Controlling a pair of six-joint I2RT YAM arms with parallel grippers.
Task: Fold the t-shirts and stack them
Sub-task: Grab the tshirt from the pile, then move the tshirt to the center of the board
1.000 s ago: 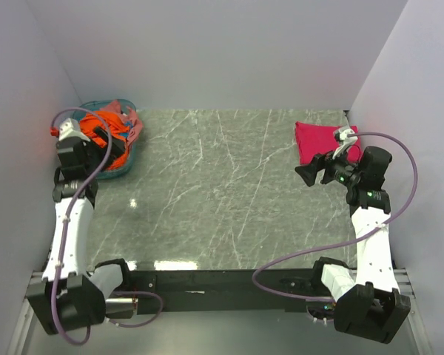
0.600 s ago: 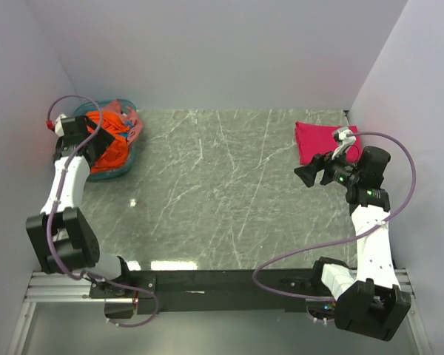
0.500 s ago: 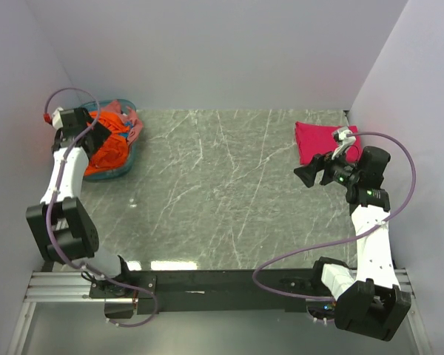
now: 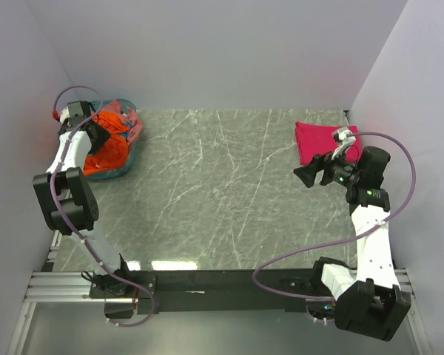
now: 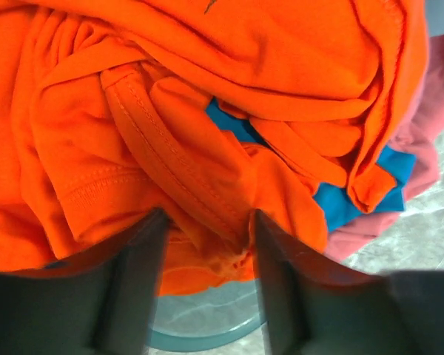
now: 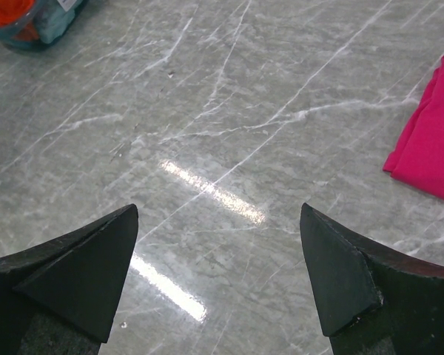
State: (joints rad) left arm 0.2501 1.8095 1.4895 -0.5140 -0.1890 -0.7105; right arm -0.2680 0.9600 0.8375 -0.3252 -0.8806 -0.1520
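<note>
The bright orange t-shirt (image 4: 112, 139) (image 5: 170, 111) lies crumpled on top of the heap in the pale blue basket (image 4: 117, 173) (image 5: 207, 329) at the far left. A teal-blue t-shirt (image 5: 340, 201) and a salmon-pink one (image 5: 433, 111) show under it. My left gripper (image 4: 96, 133) (image 5: 207, 229) reaches into the heap, its jaws partly closed, with a fold of orange cloth bunched between the fingers. A magenta-pink t-shirt (image 4: 314, 140) (image 6: 429, 148) lies folded at the far right. My right gripper (image 4: 305, 175) (image 6: 218, 211) hovers open and empty over the marble just in front of it.
The grey marble tabletop (image 4: 222, 192) runs between the basket and the magenta shirt. White walls close in the back and both sides. The basket (image 6: 44, 26) also shows at the top left of the right wrist view.
The left arm has swung further out over the basket and its jaws have narrowed around a fold of the orange shirt. The right arm has not moved.
</note>
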